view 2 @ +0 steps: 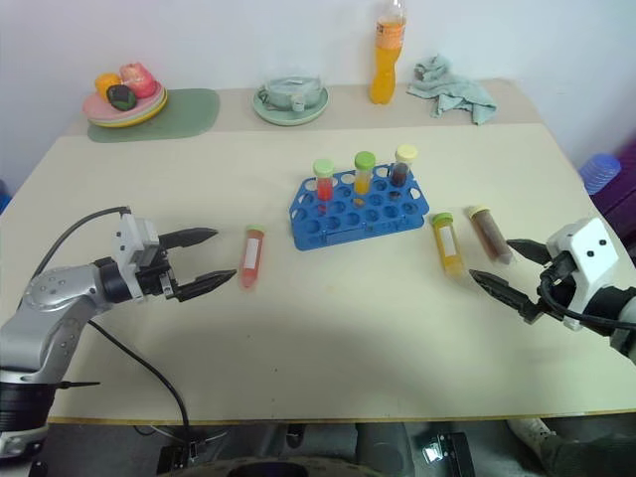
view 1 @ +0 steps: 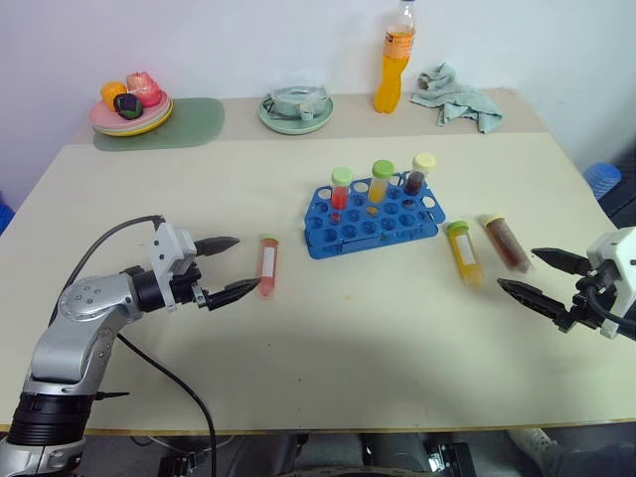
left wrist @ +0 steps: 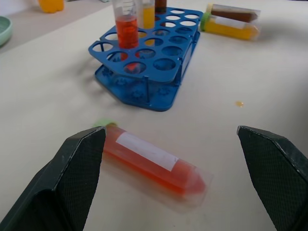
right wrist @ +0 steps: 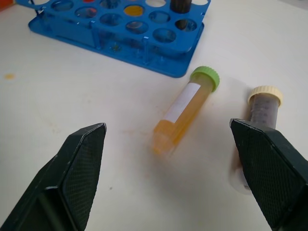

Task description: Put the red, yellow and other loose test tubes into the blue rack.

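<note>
The blue rack stands mid-table with three capped tubes upright in its back row. A red test tube lies flat to the rack's left, also seen as the red test tube in the left wrist view. My left gripper is open, its fingertips just left of that tube and apart from it. A yellow test tube and a brown test tube lie side by side right of the rack. My right gripper is open, just short of them, holding nothing.
Along the far edge stand a plate of fruit on a green mat, a pale green bowl, an orange drink bottle and a crumpled cloth. A cable trails from my left arm over the near edge.
</note>
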